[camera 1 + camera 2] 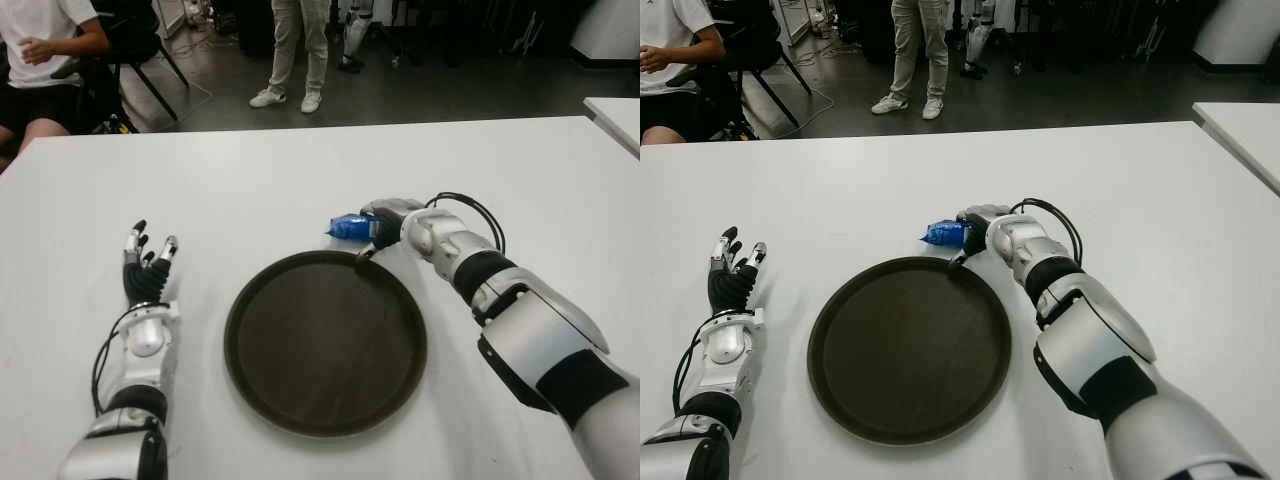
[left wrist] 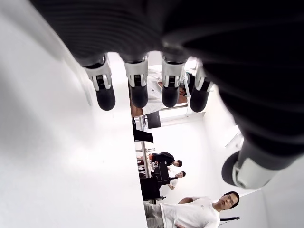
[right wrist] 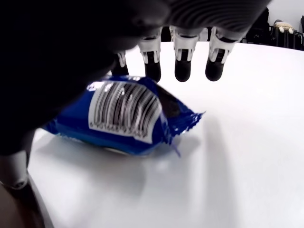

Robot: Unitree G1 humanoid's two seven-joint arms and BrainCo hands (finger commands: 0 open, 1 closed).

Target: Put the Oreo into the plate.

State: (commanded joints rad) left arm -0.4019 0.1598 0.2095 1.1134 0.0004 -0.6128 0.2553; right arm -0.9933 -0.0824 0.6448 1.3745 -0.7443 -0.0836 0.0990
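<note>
My left hand (image 1: pixel 146 272) idles nearest, fingers relaxed, left of the brown plate (image 1: pixel 325 340). My right hand (image 1: pixel 385 228) cups the blue Oreo packet (image 1: pixel 349 227) past the far rim; fingers extended, not yet gripping, I judge.

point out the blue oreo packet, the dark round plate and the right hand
blue Oreo packet (image 3: pixel 121 116), right wrist view, barcode label.
dark round plate (image 1: pixel 325 340), left eye view, bare centre.
right hand (image 1: pixel 383 225), left eye view, over the packet.

You can't tell whether the right hand (image 1: pixel 385 228) touches the Oreo pack (image 3: pixel 124 118), whose near end hides behind that palm, while frame edges crop both bystanders (image 1: pixel 297 50).
</note>
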